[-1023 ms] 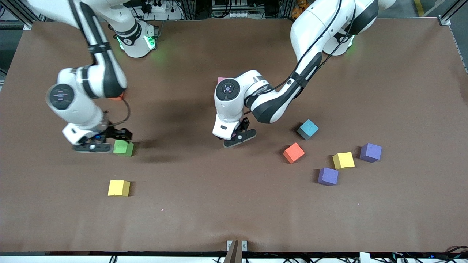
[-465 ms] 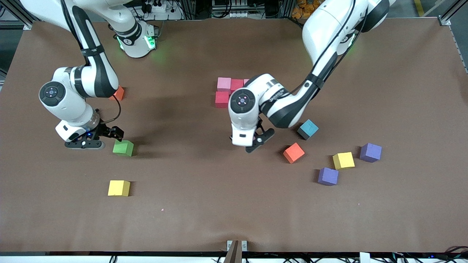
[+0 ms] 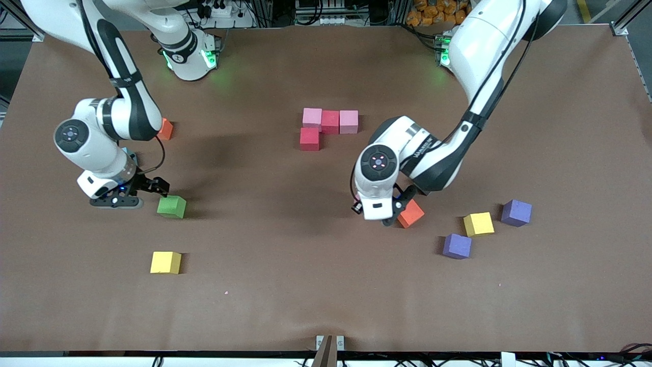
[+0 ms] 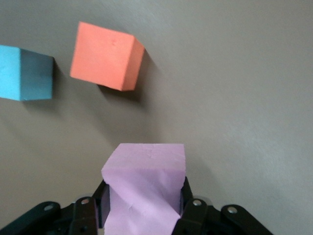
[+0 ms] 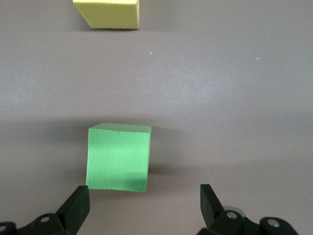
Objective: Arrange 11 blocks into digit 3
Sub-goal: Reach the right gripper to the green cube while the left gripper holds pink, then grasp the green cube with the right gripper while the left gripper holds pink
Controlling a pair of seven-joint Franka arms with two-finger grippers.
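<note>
My left gripper point(image 4: 143, 196) is shut on a pale pink block point(image 4: 146, 171), held well above the table beside an orange block point(image 4: 105, 56) and near a light blue block point(image 4: 24, 72). In the front view this gripper point(image 3: 388, 214) sits against that orange block point(image 3: 410, 213). The wrist hides the held block there. My right gripper point(image 3: 140, 196) is open, well above the table, beside the green block point(image 3: 171, 206). The green block point(image 5: 119, 156) lies just ahead of its open fingers point(image 5: 78, 208). Two pink blocks point(image 3: 311, 117) point(image 3: 349, 121) and two red ones point(image 3: 330, 121) point(image 3: 309, 138) touch, forming part of the digit 3.
A yellow block point(image 3: 165, 262) lies nearer the front camera than the green one. Another orange block point(image 3: 165, 129) sits by the right arm. A yellow block point(image 3: 478, 224) and two purple blocks point(image 3: 516, 212) point(image 3: 457, 246) lie toward the left arm's end.
The left arm has swung from the table's middle toward its own end, still moving, now near the orange block, and uncovering the pink and red group. The right gripper drew slightly back from the green block.
</note>
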